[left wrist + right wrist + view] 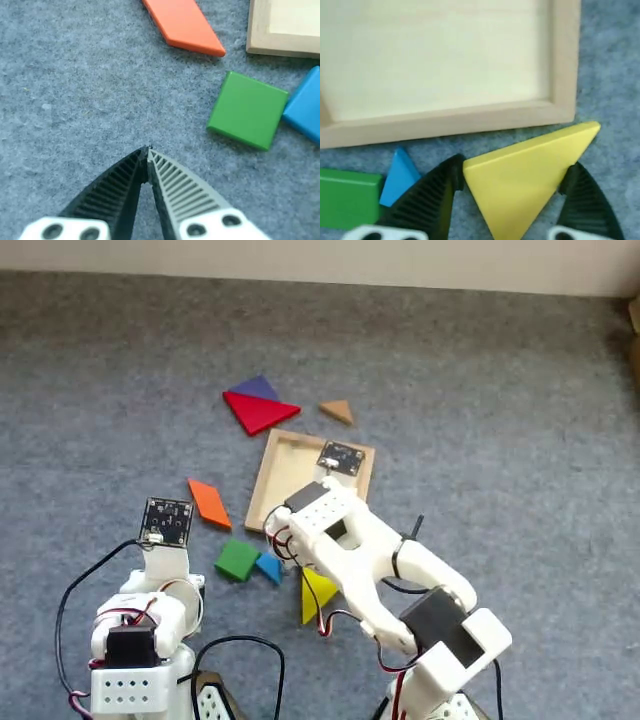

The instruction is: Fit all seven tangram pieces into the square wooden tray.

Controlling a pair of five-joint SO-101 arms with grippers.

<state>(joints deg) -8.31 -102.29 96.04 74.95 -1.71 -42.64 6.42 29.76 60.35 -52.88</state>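
The right arm (380,570) hides part of the tray (300,465) and yellow triangle (316,600).

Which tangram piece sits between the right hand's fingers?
The yellow triangle: it alone is held in the right hand, with a finger at each side. The blue piece and green square lie outside the fingers.

Floor covering: a grey carpet (500,390) with a short, flecked pile spreads across the high view to its near, left and right edges.
Far side: a pale, plain band (350,260) runs along the carpet's far edge and meets it in a straight line.
Right edge: a small brownish thing (635,330) juts in over the carpet near the far corner; too little of it shows to tell what it is.
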